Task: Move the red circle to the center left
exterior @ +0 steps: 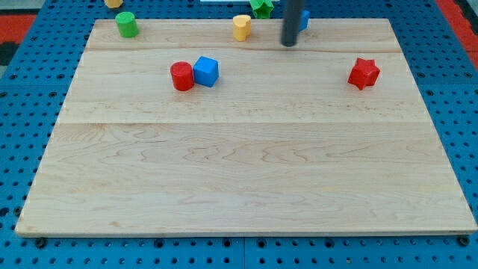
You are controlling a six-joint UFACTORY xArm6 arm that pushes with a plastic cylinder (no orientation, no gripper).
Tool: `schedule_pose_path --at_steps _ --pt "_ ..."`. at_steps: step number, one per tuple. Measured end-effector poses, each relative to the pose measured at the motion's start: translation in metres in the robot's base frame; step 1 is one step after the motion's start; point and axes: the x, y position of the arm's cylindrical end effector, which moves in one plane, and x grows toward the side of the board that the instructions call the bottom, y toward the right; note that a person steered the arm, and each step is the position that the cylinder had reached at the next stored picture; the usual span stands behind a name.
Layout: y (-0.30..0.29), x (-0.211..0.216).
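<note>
Bright even light, soft small shadows, sharp focus

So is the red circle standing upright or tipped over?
Upright: the red circle shows its round flat top, resting on the board beside the blue cube.

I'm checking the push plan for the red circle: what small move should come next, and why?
Probably slide my tip down and toward the view's left, to just right of the red circle. The blue cube touches that side, so approach from slightly above.
</note>
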Motion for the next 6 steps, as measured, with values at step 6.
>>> schedule_pose_path --at_steps 6 --pt "0.089 0.007"
